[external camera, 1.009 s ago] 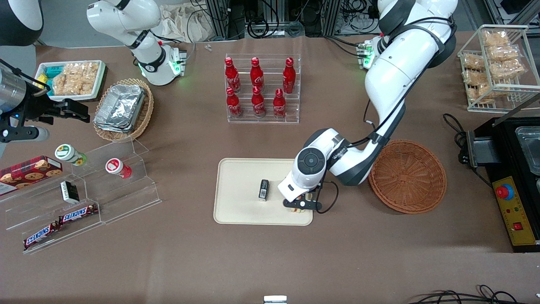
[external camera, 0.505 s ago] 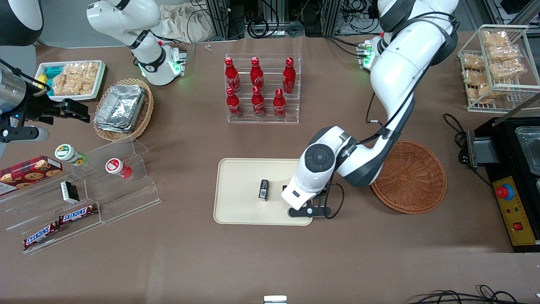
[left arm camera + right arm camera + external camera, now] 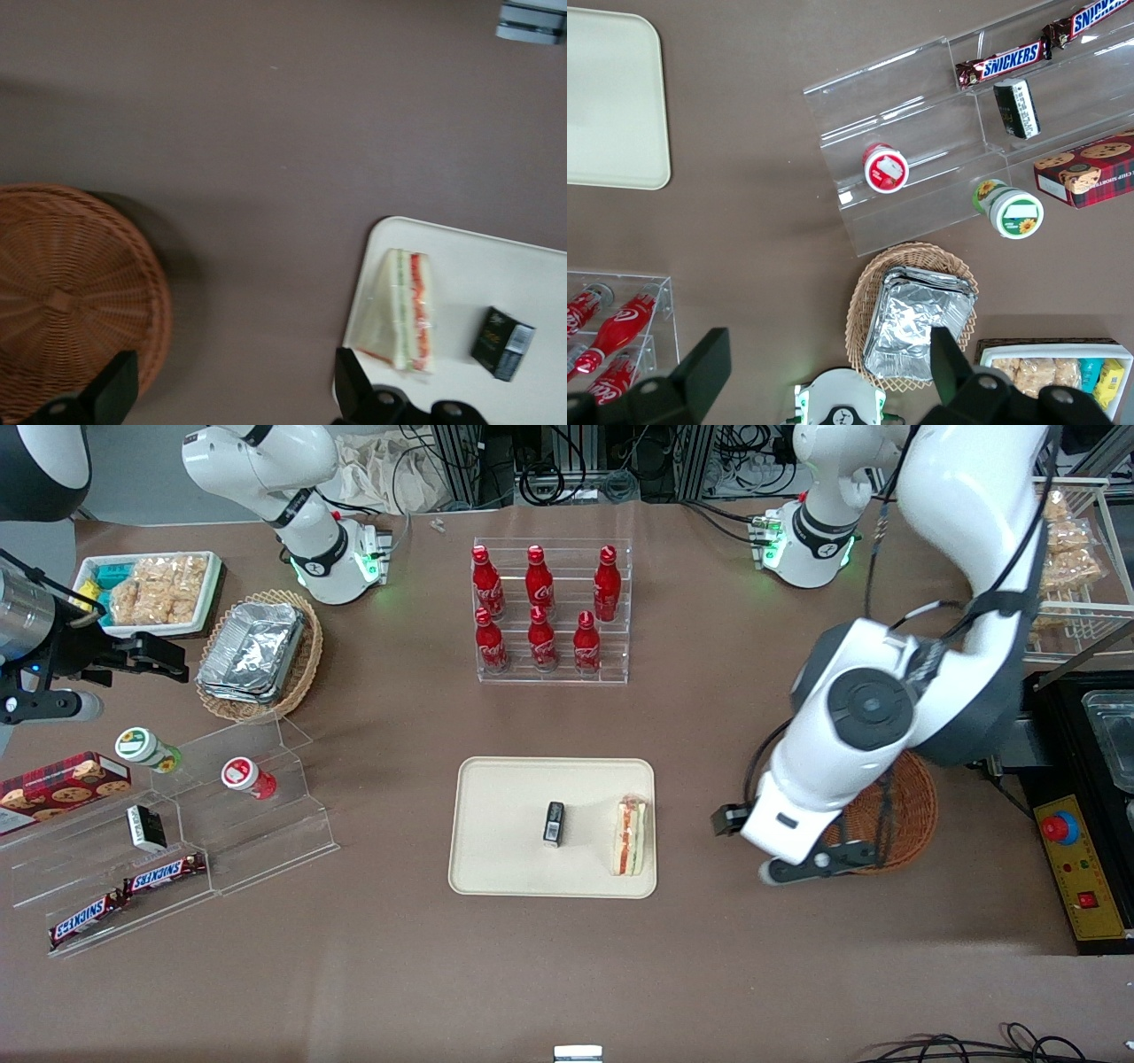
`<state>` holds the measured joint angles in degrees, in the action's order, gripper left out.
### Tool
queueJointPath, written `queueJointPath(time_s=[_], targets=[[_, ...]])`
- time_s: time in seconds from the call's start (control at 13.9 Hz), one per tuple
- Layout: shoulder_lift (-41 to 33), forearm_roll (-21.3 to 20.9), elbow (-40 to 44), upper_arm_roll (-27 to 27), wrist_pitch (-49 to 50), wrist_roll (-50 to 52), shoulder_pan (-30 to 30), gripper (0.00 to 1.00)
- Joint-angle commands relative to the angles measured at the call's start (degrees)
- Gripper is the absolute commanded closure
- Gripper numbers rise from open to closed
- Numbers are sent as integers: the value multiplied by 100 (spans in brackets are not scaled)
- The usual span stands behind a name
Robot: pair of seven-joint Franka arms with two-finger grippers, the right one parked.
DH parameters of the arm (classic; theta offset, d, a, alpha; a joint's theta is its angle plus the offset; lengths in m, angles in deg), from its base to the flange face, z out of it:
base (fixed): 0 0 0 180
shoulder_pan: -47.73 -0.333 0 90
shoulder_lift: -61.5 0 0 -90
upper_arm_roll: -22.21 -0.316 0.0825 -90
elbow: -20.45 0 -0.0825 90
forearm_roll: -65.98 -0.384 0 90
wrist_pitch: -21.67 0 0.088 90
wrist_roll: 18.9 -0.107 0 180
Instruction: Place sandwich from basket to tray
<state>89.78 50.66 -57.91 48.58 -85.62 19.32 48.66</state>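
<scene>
Sandwich is lying on the tray, one wedge, right at the tray edge toward the working arm's end, red and green filling showing. One small black box sits on the same tray near the middle, apart from the sandwich. Wrist cam shows both too: sandwich close to the rim, box a bit off from it.

Gripper is up above the table at the rim of the one reddish basket, between tray and basket, carrying nothing. Its two fingers are spread wide, one finger over the basket's edge, the other over bare table short of the tray's edge.

Rest of the table, counted: six red bottles in a clear rack, three per row. One tan basket with stacked foil containers. One white tray of snacks. On the clear stepped stand: two round tubs, two Snickers bars, one cookie box, one dark little packet
</scene>
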Motion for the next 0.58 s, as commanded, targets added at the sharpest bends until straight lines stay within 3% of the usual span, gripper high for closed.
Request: queueJointPath(time_s=[0.0, 0.29, 0.5], targets=[[-1058, 589, -1328, -638, -519, -794, -40, 0], [-2219, 1407, -2621, -1571, -705, -2666, 4, 0], [-2476, 1444, -2844, -1880, -295, -3345, -5, 0]])
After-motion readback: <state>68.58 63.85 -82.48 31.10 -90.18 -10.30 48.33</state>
